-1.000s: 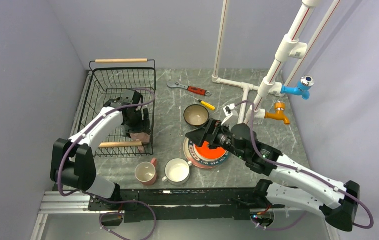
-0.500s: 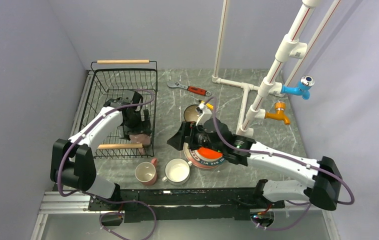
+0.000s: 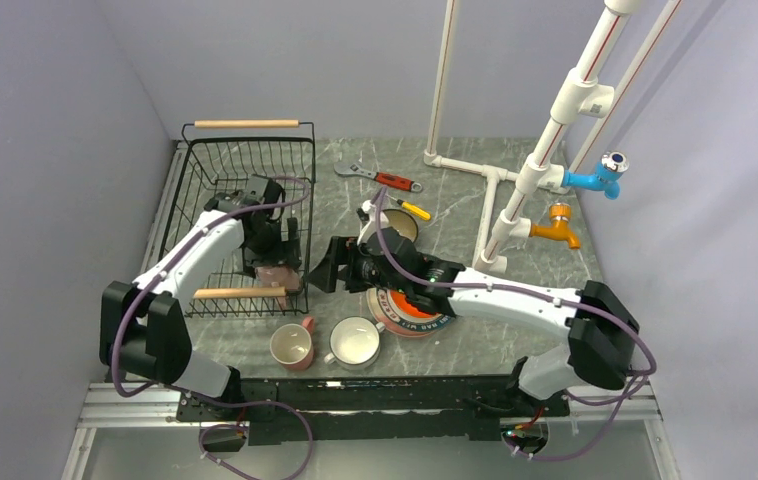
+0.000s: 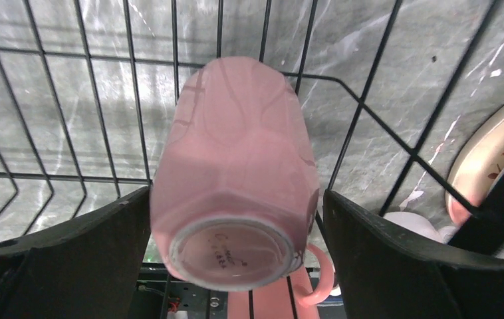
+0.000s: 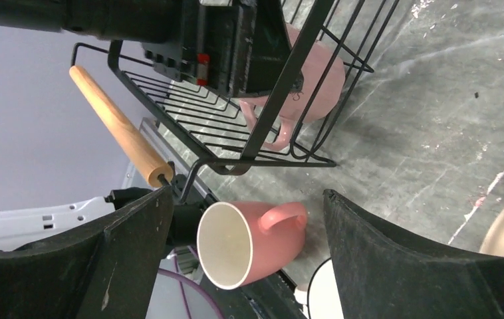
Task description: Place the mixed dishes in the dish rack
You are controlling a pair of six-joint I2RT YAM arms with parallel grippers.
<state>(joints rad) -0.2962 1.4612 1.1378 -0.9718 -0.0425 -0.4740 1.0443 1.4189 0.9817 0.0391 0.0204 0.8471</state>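
The black wire dish rack point(image 3: 217, 185) stands at the left. Inside it a pink mug point(image 4: 236, 159) sits base up on the rack floor, its handle toward the near side. My left gripper point(image 4: 236, 252) is open around that mug, with a narrow gap at the right finger. My right gripper point(image 3: 323, 272) is open and empty, hovering just right of the rack's near corner. Beyond its fingers a second pink mug point(image 5: 262, 242) stands on the table, next to the white mug point(image 3: 355, 340). The orange-red plate point(image 3: 425, 303) lies on the lettered-rim plate point(image 3: 433, 324). My right arm hides most of the bowl point(image 3: 405, 222).
A red-handled wrench point(image 3: 385, 180) and a yellow-handled screwdriver point(image 3: 413, 209) lie behind the bowl. A white pipe frame point(image 3: 495, 200) with blue and orange taps rises at the back right. The rack's near wooden handle point(image 5: 120, 129) is close to my right gripper.
My right arm swung left from over the plates to the rack's near corner. My left gripper's fingers spread wider around the pink mug in the rack.
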